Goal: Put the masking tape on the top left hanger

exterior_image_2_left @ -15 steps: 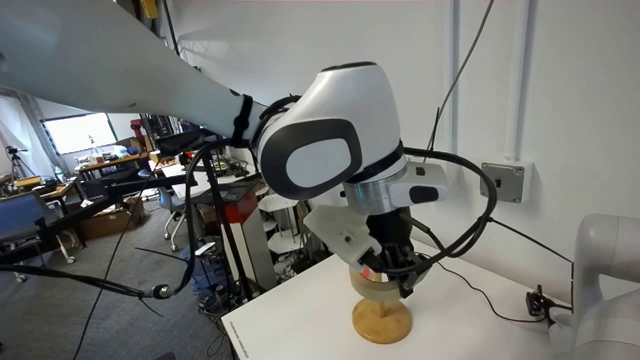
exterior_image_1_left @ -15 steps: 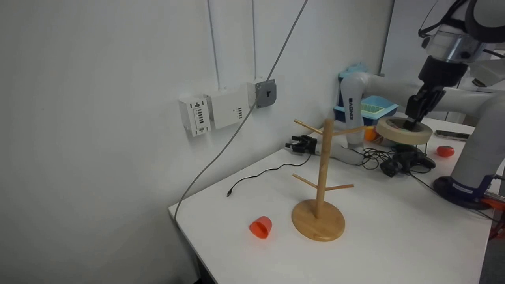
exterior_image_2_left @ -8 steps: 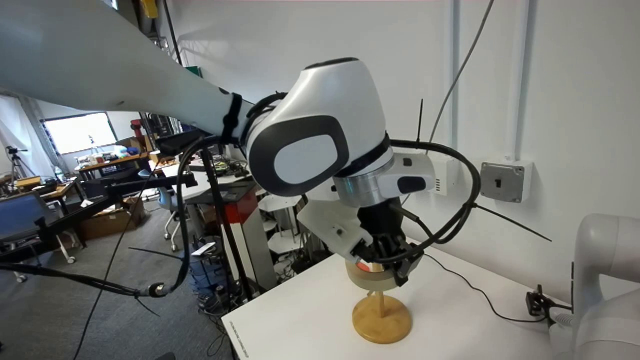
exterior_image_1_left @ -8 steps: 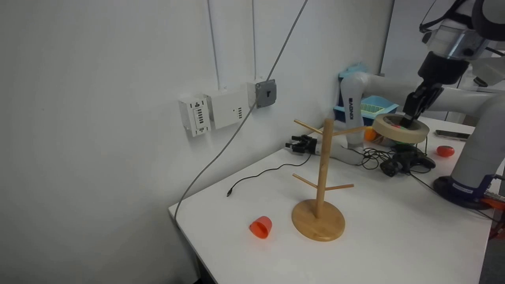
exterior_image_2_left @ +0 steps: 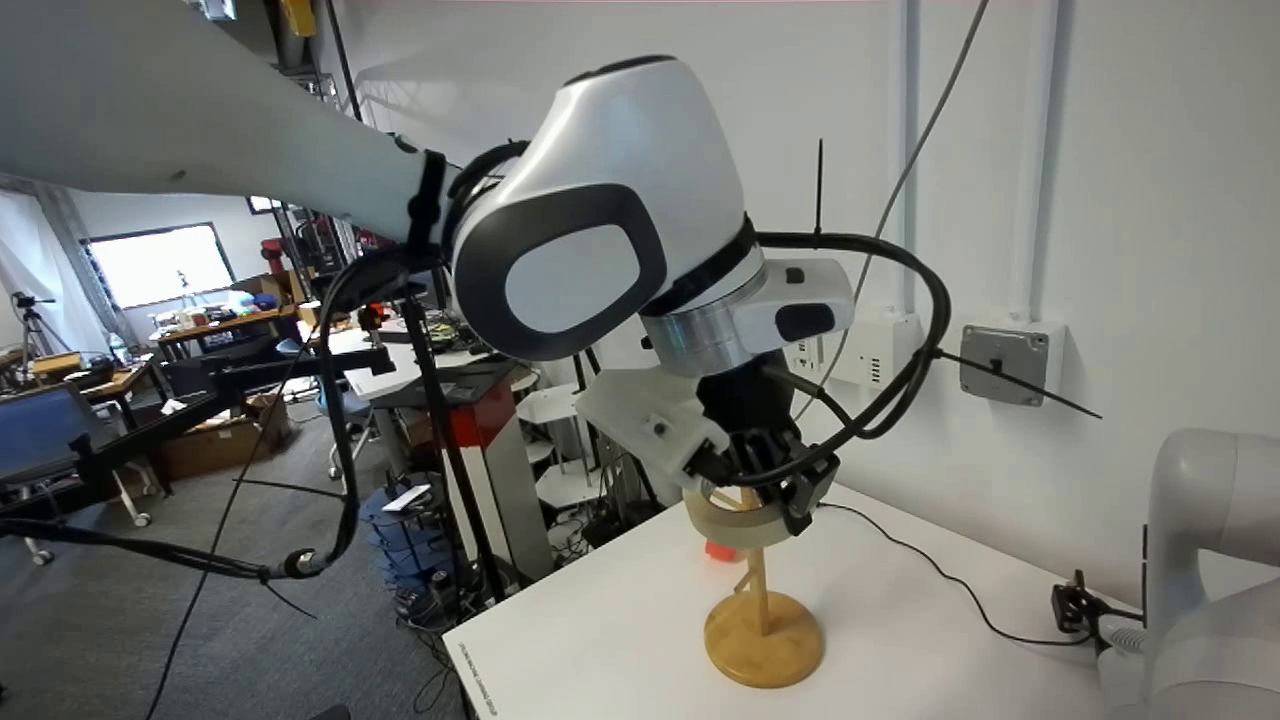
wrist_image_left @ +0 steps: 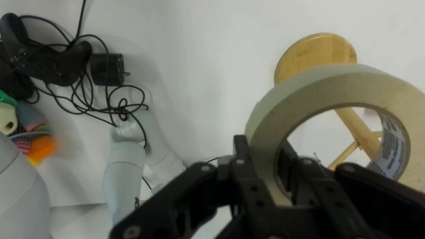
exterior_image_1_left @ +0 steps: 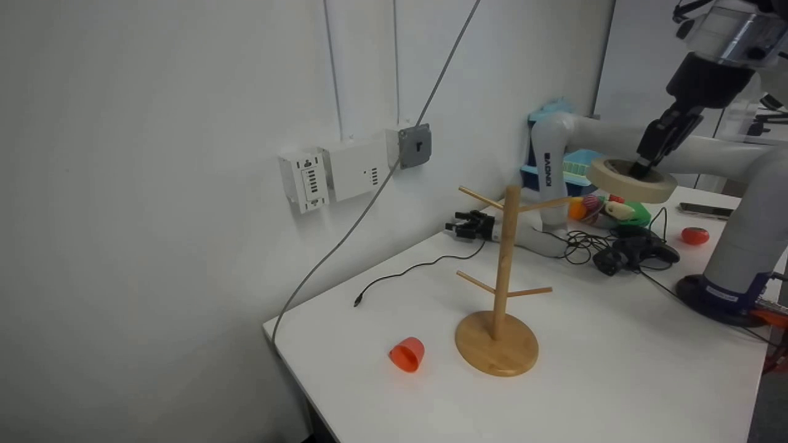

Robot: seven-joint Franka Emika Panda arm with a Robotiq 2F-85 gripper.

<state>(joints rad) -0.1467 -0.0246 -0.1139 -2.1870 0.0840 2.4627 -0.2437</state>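
- Wrist view: the gripper (wrist_image_left: 264, 146) pinches the tape (wrist_image_left: 335, 83) by its wall, one finger inside the ring, the other against the outside.
- Through the ring's opening, part of the stand (wrist_image_left: 354, 126) shows; its base (wrist_image_left: 313, 51) shows past the tape's upper edge.
- In an exterior view the tape (exterior_image_1_left: 628, 189) is held in the air to the right of the stand, a gap between them, about as high in the frame as the stand's top; the ring tilts slightly, its right side lower.
- The top left peg (exterior_image_1_left: 480, 197) of the stand points away from the tape in that view, well apart from it, on the opposite side of the post (exterior_image_1_left: 505, 264).
- In an exterior view the tape (exterior_image_2_left: 735, 528) covers the stand's upper part; how far apart the two are cannot be told there.
- The arm (exterior_image_2_left: 625, 150) comes in above the stand from the upper left of that view.
- Left of the stand, the cup (exterior_image_1_left: 406, 354) lies on its side on the table (exterior_image_1_left: 615, 394).
- Left of the stand and behind it runs the cable (exterior_image_1_left: 425, 266).
- Behind the stand and to its right are the Kinova arm (exterior_image_1_left: 557, 132), the controller (exterior_image_1_left: 643, 249) and the phone (exterior_image_1_left: 705, 211).
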